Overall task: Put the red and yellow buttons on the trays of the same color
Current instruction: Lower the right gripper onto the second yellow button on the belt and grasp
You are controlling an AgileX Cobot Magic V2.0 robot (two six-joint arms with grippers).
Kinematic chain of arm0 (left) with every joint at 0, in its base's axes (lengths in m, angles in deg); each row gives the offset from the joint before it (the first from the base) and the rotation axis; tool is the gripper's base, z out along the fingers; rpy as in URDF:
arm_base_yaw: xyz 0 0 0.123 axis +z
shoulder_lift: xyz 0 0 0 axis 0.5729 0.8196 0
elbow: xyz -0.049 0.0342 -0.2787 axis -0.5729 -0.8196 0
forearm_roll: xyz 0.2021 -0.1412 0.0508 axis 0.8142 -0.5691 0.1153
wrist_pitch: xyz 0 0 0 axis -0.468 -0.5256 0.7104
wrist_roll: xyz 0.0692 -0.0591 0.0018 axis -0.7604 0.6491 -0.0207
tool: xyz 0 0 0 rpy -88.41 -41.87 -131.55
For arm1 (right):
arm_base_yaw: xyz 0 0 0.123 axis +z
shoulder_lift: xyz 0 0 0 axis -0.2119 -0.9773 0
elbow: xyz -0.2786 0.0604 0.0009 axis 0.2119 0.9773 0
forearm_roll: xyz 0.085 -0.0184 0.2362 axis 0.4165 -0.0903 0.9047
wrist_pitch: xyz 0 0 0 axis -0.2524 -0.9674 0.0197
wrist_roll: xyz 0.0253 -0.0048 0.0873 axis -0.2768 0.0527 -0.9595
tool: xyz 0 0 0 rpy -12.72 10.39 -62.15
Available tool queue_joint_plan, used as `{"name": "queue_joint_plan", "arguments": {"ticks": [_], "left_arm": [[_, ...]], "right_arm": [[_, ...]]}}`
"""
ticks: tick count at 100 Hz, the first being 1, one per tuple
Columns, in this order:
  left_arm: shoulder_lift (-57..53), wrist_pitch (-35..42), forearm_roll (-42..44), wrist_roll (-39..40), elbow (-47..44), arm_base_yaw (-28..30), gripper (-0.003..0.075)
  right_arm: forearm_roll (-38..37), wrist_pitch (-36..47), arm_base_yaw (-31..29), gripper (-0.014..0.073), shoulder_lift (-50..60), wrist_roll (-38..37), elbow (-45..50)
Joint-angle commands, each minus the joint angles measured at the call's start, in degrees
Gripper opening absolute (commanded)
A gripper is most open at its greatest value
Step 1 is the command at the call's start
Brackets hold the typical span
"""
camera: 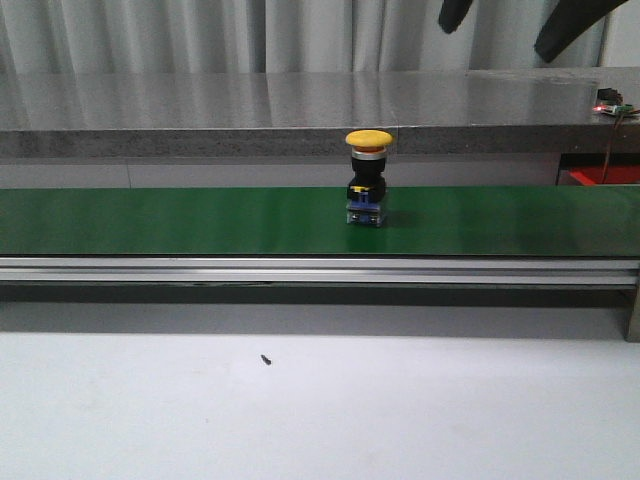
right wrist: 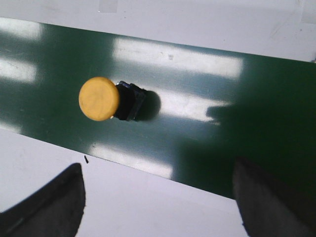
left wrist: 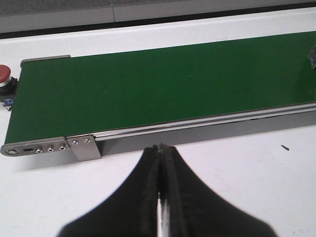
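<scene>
While the yellow button (camera: 369, 176) stands upright on the green belt (camera: 180, 220), the right gripper (right wrist: 158, 197) hangs above it with its fingers (right wrist: 49, 202) spread wide and nothing between them. In the right wrist view the button's cap sits off to one side of the gap, not centred in it. The left gripper (left wrist: 160, 187) hovers over the white table (left wrist: 247, 187) just beside the belt's metal rail (left wrist: 197, 126), its fingers pressed together and holding nothing. A red button (left wrist: 4, 74) lies just past the end of the belt. Only a red tray shows, in part, behind the belt at the right edge of the front view, so I cannot tell where the yellow one sits.

The main risk, as I judge it, is a mistimed descent: if the belt is running, the button will drift away from the fingers, and one of them may strike the broad cap and topple the narrow body. A grip taken only on the cap's edge could also slip during the lift.
</scene>
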Motion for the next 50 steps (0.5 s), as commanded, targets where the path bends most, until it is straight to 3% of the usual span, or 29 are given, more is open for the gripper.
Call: {"name": "queue_joint_plan", "arguments": {"ticks": [1, 50], "left_arm": [[-0.1, 3.0, -1.9, 0.1, 1.7, -0.4, -0.002], [-0.1, 3.0, -1.9, 0.1, 1.7, -0.4, -0.002]], "right_arm": [[1.2, 0.7, 0.9, 0.0608, -0.1, -0.9, -3.8], [1.1, -0.2, 4.9, 0.0608, -12.2, -6.5, -12.4]]}}
